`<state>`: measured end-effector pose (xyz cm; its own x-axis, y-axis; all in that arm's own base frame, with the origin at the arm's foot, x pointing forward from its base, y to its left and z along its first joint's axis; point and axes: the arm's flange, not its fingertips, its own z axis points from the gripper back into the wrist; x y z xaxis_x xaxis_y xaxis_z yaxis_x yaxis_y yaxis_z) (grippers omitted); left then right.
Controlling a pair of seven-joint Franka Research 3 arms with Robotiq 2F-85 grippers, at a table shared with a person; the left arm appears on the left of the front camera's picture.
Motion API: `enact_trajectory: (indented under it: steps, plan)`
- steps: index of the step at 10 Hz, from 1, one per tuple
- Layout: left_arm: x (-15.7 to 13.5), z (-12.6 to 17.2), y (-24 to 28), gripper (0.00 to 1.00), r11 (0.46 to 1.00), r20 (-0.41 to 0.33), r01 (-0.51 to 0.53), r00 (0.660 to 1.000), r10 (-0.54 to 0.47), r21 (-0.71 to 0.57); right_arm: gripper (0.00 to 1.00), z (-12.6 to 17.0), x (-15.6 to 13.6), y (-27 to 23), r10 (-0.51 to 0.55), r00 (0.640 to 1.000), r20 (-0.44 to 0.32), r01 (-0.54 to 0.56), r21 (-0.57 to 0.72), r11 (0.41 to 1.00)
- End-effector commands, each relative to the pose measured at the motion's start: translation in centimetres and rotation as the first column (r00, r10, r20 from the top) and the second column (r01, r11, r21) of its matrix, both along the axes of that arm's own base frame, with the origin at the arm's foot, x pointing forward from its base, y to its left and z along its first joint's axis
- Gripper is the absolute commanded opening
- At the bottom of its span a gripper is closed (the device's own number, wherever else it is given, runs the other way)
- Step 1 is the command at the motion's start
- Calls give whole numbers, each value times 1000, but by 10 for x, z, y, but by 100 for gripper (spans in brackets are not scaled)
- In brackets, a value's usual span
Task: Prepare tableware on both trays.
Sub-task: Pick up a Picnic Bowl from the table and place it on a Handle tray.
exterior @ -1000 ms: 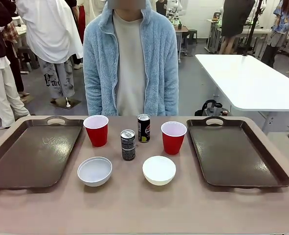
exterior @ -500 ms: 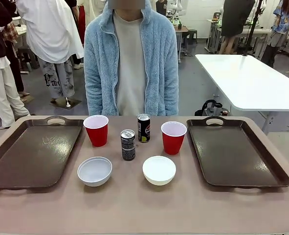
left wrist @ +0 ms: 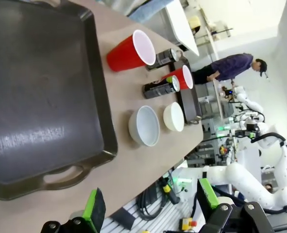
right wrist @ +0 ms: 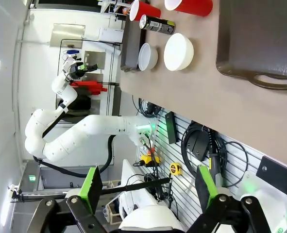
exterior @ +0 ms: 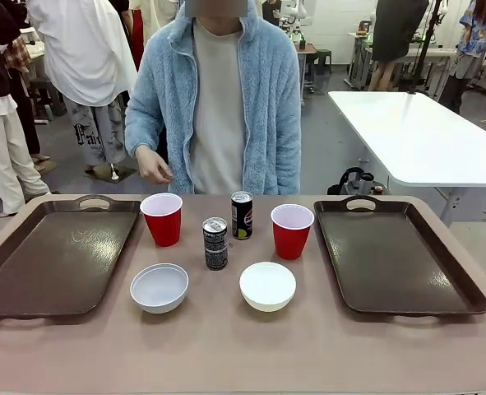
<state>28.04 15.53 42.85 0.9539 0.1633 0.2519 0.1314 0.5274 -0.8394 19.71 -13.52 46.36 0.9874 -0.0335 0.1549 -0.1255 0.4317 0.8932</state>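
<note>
Six pieces grouped centrally on worktop, between left tray at 9 o'clock and right tray at 3 o'clock; nothing loaded. Spread fully, empty: left jaws, right jaws. Risk: near can could be toppled when left cup at its 10 is reached; person's hand could be struck.

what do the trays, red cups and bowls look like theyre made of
Left tray and right tray: likely hard plastic, dark brown, glossy; light reflects off their floors. Left red cup and right red cup: thin plastic seemingly, smooth, white inside. Left bowl and right bowl: smooth white, plastic or ceramic, can't tell.
</note>
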Motion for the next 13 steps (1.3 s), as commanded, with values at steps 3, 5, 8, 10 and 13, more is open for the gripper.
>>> enact_trajectory:
  steps: [3, 5, 8, 10, 13]
  plan:
    - [1, -3, -2, 100, 999, -3, 2, 1000, -2, -32, 100, 1, 1, 2, 7, 1000, 3, -7, 3, 1000]
    - [1, -3, -2, 100, 999, -3, 2, 1000, -2, -32, 100, 1, 1, 2, 7, 1000, 3, -7, 3, 1000]
    - [1, -3, -2, 100, 999, -3, 2, 1000, -2, -32, 100, 1, 1, 2, 7, 1000, 3, -7, 3, 1000]
    - [1, -3, -2, 100, 999, -3, 2, 1000, -2, -32, 100, 1, 1, 2, 7, 1000, 3, -7, 3, 1000]
    - [1, -3, -2, 100, 999, -3, 2, 1000, -2, -32, 100, 0, 0, 0, 0, 1000, 0, 0, 0, 1000]
